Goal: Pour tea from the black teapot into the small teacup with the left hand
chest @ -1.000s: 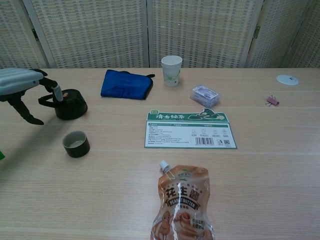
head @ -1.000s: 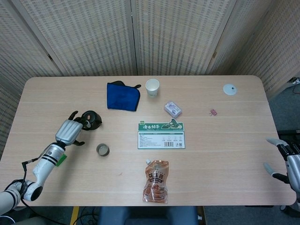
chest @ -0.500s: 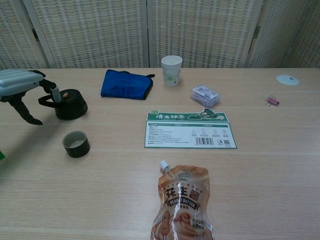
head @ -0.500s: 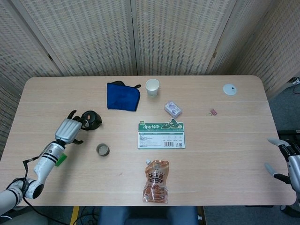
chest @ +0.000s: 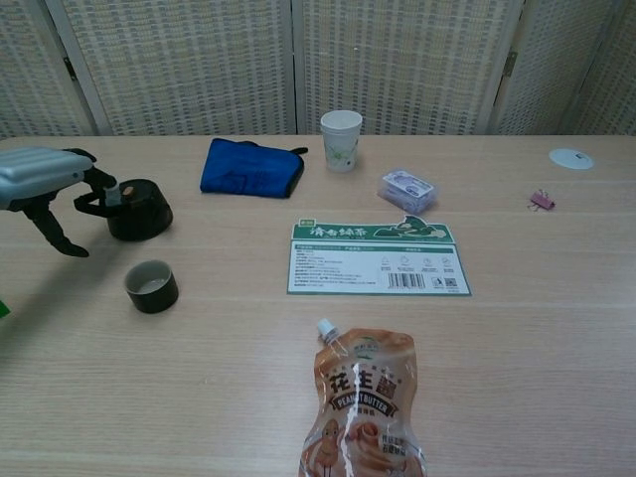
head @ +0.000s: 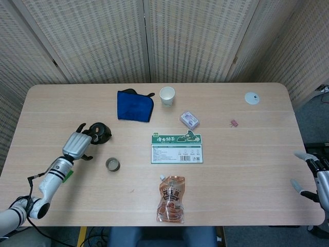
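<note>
- One black teapot (head: 101,132) stands upright at the left of the wooden surface (head: 247,170); in the chest view (chest: 137,208) its handle points toward the left hand.
- The left hand (head: 77,144) is at that handle, its fingers (chest: 97,180) curled around or against it; whether they actually grip it cannot be told.
- The small teacup (head: 112,164) stands upright near the teapot, on its front-right side, apart from it and from the hand.
- The right hand (head: 314,172) hangs at the surface's right edge, fingers spread and holding nothing.
- A folded blue cloth (head: 134,105) lies behind the teapot, toward the back of the surface.
- A white paper cup (head: 167,95) stands just right of the cloth.
- A green and white card (head: 177,148) lies flat near the middle, with a small clear packet (head: 189,119) behind it.
- A peanut butter pouch (head: 171,198) lies flat near the front edge, its spout pointing toward the card.
- A small pink clip (head: 234,123) and a white round disc (head: 252,98) lie far to the right.
</note>
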Robot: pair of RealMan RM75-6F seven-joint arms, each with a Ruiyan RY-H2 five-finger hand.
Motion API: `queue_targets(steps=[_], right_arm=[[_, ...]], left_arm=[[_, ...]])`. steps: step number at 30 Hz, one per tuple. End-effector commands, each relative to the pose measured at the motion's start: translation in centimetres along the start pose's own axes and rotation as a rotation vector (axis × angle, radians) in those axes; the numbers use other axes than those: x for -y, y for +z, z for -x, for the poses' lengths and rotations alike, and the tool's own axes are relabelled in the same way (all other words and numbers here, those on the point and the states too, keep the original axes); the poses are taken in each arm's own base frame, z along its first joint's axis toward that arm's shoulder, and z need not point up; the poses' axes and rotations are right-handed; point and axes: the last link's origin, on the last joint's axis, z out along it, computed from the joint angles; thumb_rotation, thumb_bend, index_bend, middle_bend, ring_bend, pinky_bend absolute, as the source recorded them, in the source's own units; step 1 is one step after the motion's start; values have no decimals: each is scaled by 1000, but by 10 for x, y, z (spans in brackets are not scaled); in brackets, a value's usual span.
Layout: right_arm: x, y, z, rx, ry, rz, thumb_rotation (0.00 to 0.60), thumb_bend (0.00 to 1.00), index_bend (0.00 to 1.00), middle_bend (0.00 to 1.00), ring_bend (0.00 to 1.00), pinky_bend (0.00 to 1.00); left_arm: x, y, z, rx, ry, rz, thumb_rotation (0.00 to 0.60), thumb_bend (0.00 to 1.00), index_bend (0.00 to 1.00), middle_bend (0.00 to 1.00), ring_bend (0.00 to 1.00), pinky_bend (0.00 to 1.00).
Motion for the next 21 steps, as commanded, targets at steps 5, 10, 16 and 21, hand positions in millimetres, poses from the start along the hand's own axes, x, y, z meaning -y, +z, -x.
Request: queue_targets(steps=[5,10,16,21], right_arm=[[-1,-1,0,-1,0,3,600,197,258,298,219,224],[-1,0,1,2,1,2,600,197,258,298,219,224],[0,1,1,2,1,2,600,197,258,298,219,223],[0,1,1,1,0,2,600,197,258,298,219,223]], left_arm=[[-1,0,2,8,0,-4,599,111,438,422,324,0],[-2,-2,5,18,8,-3,576,110,440,425,327,0],[-3,-3,5,20,3,-4,565,110,465,465,369,0],[-3,-4,8,31,-3,-5,566,111,470,471,376,0]])
